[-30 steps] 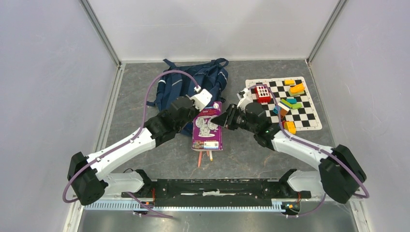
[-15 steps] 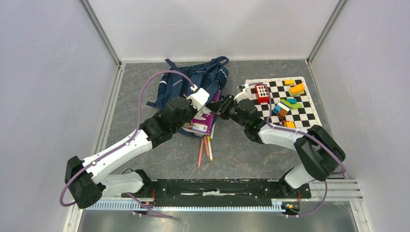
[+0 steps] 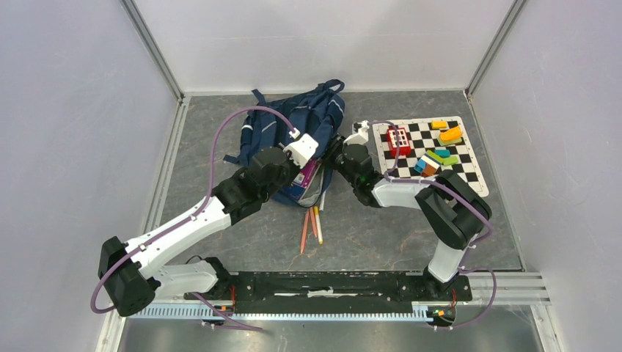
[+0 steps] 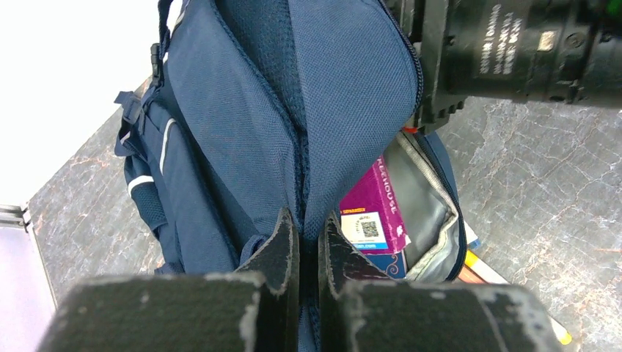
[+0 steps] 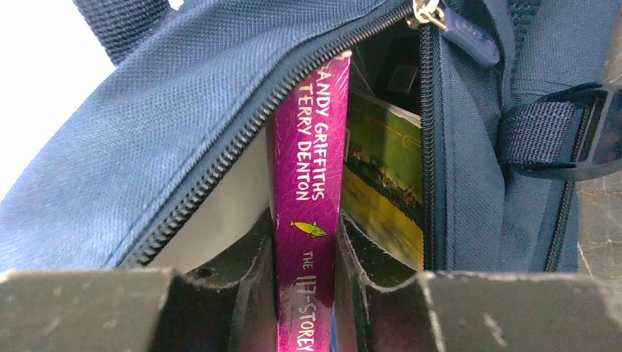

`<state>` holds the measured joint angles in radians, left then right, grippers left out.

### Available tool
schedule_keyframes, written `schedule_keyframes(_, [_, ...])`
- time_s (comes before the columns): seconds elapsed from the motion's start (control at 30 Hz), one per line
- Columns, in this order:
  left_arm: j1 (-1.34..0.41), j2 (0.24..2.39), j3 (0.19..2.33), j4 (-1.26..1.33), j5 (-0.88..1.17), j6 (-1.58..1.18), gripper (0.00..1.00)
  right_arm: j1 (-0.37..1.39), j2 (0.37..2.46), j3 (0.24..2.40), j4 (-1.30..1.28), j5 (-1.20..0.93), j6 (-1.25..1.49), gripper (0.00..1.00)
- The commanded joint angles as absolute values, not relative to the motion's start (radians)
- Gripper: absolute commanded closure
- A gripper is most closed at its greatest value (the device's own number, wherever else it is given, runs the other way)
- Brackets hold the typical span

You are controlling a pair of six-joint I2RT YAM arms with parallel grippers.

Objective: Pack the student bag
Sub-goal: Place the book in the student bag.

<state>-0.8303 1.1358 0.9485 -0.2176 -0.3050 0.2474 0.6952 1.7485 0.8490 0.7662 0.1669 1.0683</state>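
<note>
The student bag (image 3: pixel 282 125), navy with grey strips, lies at the back middle of the table, its zip open toward me. My left gripper (image 3: pixel 306 163) is shut on the bag's upper flap fabric (image 4: pixel 308 169) and holds the mouth open. My right gripper (image 3: pixel 330 158) is shut on a purple book (image 5: pixel 312 147) by its spine, and the book is partly inside the bag's opening (image 5: pixel 183 95). The book's lower end shows in the left wrist view (image 4: pixel 374 213) against the grey lining. A yellow-green book (image 5: pixel 381 176) sits inside beside it.
Several pencils (image 3: pixel 312 224) lie on the table just in front of the bag's mouth. A chequered mat (image 3: pixel 466 165) at the right carries a red block (image 3: pixel 398 139) and several coloured blocks. Grey walls enclose the table.
My right gripper has carried the purple book from the bag's mouth farther back into the bag's opening, its arm folding in. My left gripper has kept hold of the bag's flap.
</note>
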Motion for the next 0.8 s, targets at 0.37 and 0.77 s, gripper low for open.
schedule_keyframes(0.37, [-0.844,1.129,1.023,-0.106,-0.172,0.177,0.98,0.758,1.876,0.971,0.838,0.387,0.933,0.84])
schedule_keyframes(0.77, [-0.801,1.194,1.084,-0.196,-0.209,0.124,0.98,0.757,1.56,0.632,0.884,0.25,0.837,0.15])
